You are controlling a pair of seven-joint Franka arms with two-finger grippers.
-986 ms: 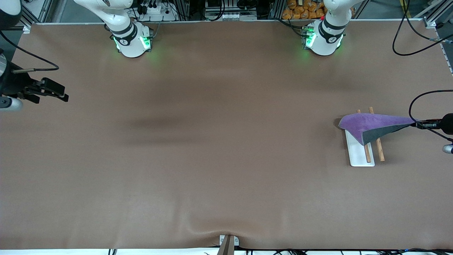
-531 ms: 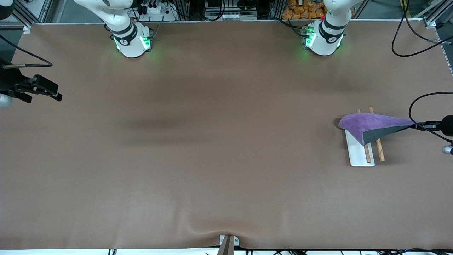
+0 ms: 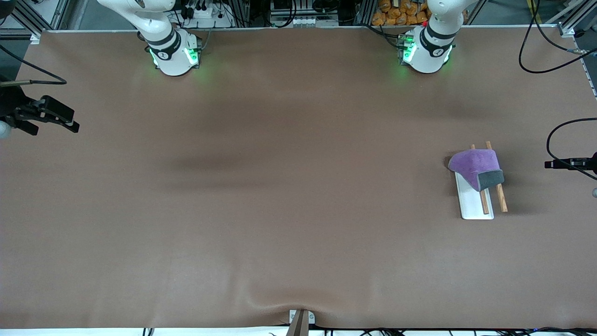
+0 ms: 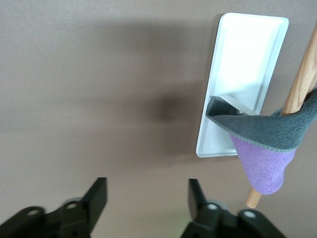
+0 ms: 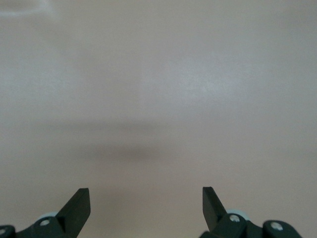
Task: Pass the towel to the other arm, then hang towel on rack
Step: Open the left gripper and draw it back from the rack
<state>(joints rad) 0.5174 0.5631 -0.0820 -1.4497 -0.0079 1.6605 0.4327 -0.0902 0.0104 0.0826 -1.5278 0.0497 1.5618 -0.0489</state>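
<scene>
Towel [image 3: 475,168] draped on rack [image 3: 472,201] | left gripper [image 4: 146,196] beside it, fingers apart, empty | right gripper [image 5: 146,206] waits wide, well apart

no legible text, labels or numbers

The table [image 3: 280,210] is covered by a brown mat with a small wrinkle at the edge nearest the front camera. The rack [image 3: 472,205] is placed directly on it, toward the left arm's end, and both arm bases are mounted along its edge farthest from that camera.
</scene>
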